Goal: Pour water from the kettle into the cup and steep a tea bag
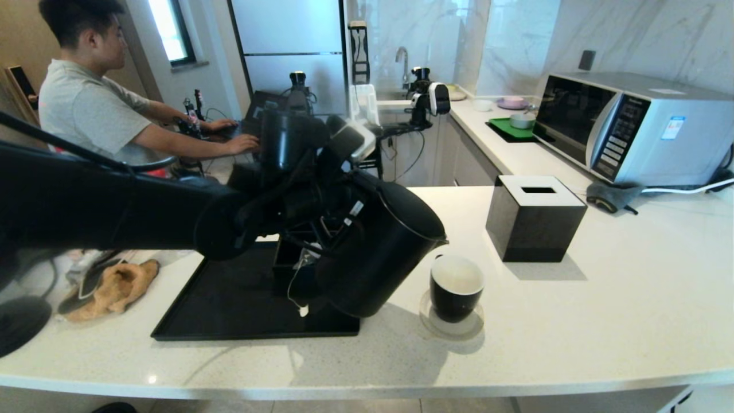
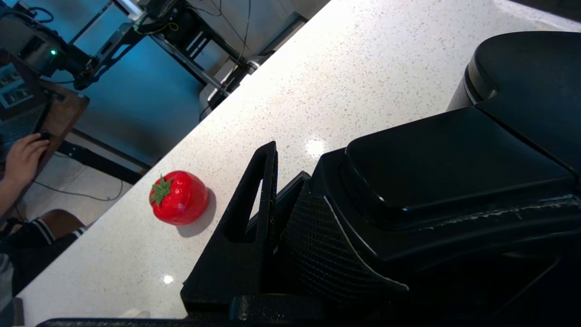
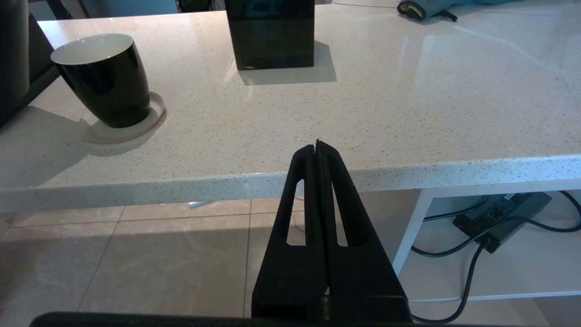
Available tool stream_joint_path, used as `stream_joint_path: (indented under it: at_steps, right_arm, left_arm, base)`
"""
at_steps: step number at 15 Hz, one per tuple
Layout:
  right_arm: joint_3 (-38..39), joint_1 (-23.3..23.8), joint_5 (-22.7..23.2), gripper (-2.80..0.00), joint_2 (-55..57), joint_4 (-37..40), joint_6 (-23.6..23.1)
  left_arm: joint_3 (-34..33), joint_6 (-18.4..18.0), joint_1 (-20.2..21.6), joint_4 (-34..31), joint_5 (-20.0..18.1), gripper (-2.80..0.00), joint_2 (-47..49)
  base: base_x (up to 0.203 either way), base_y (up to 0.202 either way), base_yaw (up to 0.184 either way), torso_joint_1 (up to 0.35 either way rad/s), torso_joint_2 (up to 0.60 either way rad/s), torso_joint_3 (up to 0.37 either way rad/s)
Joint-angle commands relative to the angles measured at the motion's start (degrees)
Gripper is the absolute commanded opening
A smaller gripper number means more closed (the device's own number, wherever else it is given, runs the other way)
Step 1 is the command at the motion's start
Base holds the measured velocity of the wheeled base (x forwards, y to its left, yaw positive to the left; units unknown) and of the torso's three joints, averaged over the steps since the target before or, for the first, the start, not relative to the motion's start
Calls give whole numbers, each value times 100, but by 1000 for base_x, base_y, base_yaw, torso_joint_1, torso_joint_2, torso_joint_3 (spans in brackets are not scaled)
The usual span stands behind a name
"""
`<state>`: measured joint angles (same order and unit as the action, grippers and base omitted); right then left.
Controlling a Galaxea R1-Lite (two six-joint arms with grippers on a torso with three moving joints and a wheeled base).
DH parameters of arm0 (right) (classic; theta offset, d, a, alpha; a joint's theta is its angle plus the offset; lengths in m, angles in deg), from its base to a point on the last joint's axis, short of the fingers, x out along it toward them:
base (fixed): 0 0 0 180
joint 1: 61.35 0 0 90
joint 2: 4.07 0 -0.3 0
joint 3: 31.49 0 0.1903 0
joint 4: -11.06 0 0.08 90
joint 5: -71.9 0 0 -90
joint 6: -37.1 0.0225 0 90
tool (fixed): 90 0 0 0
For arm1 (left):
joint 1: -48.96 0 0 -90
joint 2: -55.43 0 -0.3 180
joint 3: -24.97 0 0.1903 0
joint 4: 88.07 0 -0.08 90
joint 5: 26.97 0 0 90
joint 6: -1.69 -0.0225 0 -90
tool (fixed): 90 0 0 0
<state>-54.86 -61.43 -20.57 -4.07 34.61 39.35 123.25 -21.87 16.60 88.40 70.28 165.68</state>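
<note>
The kettle [image 1: 381, 252] is held tilted in the centre of the head view, lifted clear of the bench [image 1: 602, 321], with its lid end leaning toward the right of the frame and its small spout [image 1: 440, 243] just above and beside the rim of the cup [image 1: 456, 287]. The left hand [image 2: 290, 218] is clamped on the kettle's handle; in the left wrist view one finger [image 2: 254, 204] is seen beside the black handle and lid, and the arm is seen reaching in from the left of the head view.

The cup is seen right of centre in the head view, upright on a round pale coaster [image 1: 453, 324], glossy black outside and white inside. Whether any water is in it cannot be told.

A thin white string with a small white tag [image 1: 302, 310] is seen hanging at the kettle's lower left, over the black tray [image 1: 229, 304]; the tea bag itself cannot be made out.

The right hand [image 3: 317, 150] is seen only in the right wrist view, low at the near edge of the bench, its fingers pressed together on nothing, well apart from the cup.

A black tissue box [image 1: 534, 218] stands right of the cup, and a microwave [image 1: 636, 129] is at the upper right. A red tomato-shaped object [image 2: 178, 197] lies on the bench in the left wrist view.
</note>
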Motion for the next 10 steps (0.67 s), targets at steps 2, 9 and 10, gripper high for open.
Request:
stream_joint_path:
  at_steps: [2,9,10]
  right_arm:
    - [0,-1,1,-280,0,-1,3]
    - [0,2,1,-280,0,-1,3]
    - [0,-1,1,-280,0,-1,3]
  left_arm:
    - [34,-70,1,-60,15,-280,-9]
    - [164,-246,-17,-190,14,-280,-4]
    - [164,-246,-50,-190,14,-280,-4]
  base:
    - [0,0,0,0,0,0]
    - [0,0,0,0,0,0]
    - [0,0,0,0,0,0]
